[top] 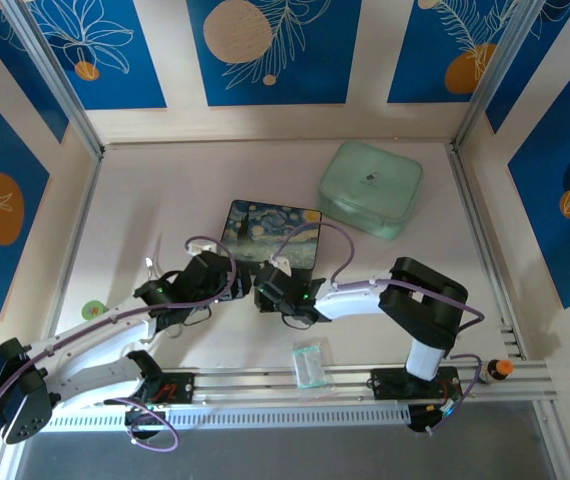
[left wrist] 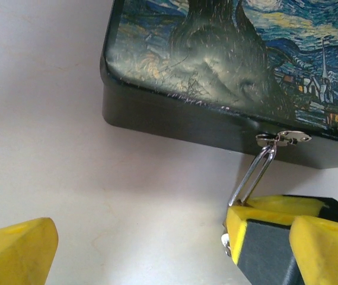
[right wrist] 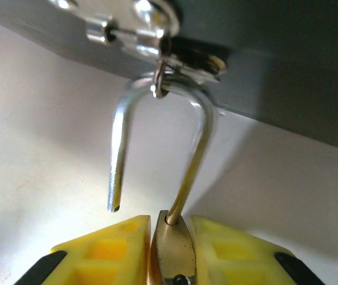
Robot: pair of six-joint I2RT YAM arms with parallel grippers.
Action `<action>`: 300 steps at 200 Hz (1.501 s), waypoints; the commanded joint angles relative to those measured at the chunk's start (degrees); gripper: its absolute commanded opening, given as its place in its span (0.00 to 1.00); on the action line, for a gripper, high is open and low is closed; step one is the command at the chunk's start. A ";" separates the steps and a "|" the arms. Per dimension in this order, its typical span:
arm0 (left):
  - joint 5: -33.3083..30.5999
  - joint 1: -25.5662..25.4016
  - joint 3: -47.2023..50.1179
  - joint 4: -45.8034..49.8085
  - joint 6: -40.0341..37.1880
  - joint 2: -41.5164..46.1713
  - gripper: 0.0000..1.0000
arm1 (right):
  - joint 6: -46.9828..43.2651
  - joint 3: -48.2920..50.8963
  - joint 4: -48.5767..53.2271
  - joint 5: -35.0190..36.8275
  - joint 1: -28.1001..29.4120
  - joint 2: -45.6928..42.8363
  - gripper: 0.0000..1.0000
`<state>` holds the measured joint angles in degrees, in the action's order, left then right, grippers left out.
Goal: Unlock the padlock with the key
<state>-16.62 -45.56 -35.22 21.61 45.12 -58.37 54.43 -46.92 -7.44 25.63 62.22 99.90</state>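
right gripper [right wrist: 170, 228]: yellow fingers pinched tight on the padlock [right wrist: 170, 258], brass body squeezed between them, right at the box's near side

padlock: hanging off the hasp [right wrist: 134, 27] on the front wall of the box [top: 270, 232], body pointing away from the box

shackle [right wrist: 195, 148]: one leg goes into the brass body, the other leg's tip is loose in the air just beside it, so it reads as popped open; the bend is hooked through the hasp ring

left gripper [left wrist: 175, 240]: spread wide, nothing between the fingers, held well above the table [top: 145, 200] just left of the right one, facing the same box wall

box: starry-night lid, lying flat, lid facing up

other stuff: mint green case [top: 370, 188] further back to the right, clear packet [top: 310, 362] near the front rail
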 commanded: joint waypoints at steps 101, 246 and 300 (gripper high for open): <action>5.00 2.81 -17.03 -3.52 -64.22 -18.99 0.89 | 5.86 18.20 -19.60 -12.11 -6.03 -5.64 0.12; 4.86 0.45 -18.22 1.46 -72.94 -30.95 0.52 | 13.07 27.78 -38.58 -15.96 -8.57 -1.80 0.09; 0.06 -4.73 -16.48 5.12 -67.37 -33.20 0.41 | 18.66 26.50 -49.02 -10.49 -7.68 4.40 0.07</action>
<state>-19.84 -47.77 -53.98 17.85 -26.55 -88.27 64.75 -21.67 -57.47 13.32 54.35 101.51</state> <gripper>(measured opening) 0.432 0.140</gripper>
